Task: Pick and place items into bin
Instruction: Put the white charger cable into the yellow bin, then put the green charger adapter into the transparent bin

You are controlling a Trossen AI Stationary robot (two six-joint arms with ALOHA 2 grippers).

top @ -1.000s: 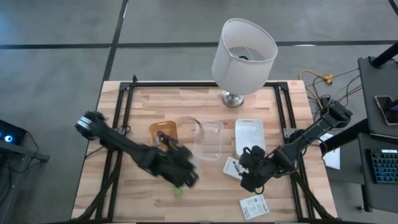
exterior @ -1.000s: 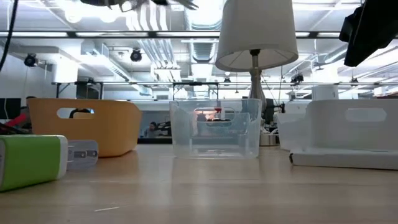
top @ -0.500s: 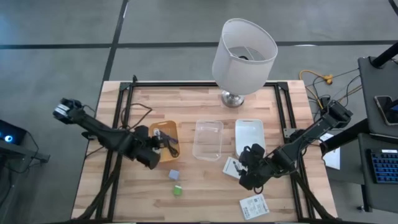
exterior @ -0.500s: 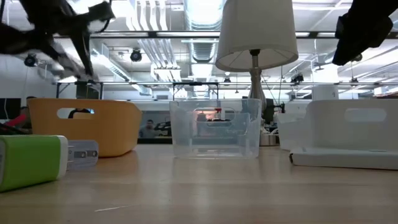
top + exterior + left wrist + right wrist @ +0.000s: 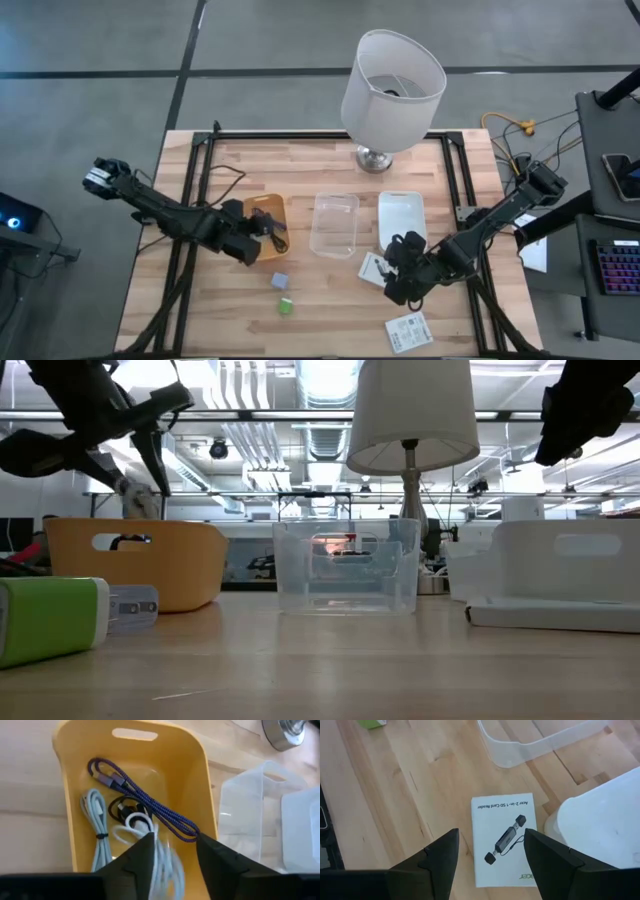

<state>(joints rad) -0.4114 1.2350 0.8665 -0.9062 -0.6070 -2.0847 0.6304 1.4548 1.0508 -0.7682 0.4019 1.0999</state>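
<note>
While I'm watching the high view, the left gripper (image 5: pixel 250 243) is hanging over the near end of the yellow bin (image 5: pixel 264 225), left of centre on the table (image 5: pixel 330 160). Its wrist cam is showing fingers parted w/ nothing clamped btwn them; a pale blurred cable (image 5: pixel 162 865) is sitting in the gap, can't tell if it's touching either finger. Inside the bin I'm seeing a purple braided cable (image 5: pixel 142 797), a pale-blue cable (image 5: pixel 95 820) and a black coil (image 5: pixel 127 810), all lying on the floor of it.

Right gripper (image 5: pixel 398 278) is hovering over the white SD card reader packet (image 5: pixel 505 842), fingers half open, empty, one each side of the packet in the wrist cam. Clear bin (image 5: pixel 335 224) is sitting mid-table, white bin (image 5: pixel 401 218) just beside it. Grey-blue block (image 5: pixel 281 281) and green block (image 5: pixel 286 307) are lying near each other on the wood, apart from any bin. 2nd white packet (image 5: pixel 409 331) is lying near the table's front edge. Lamp (image 5: pixel 392 82) is standing at the back.
</note>
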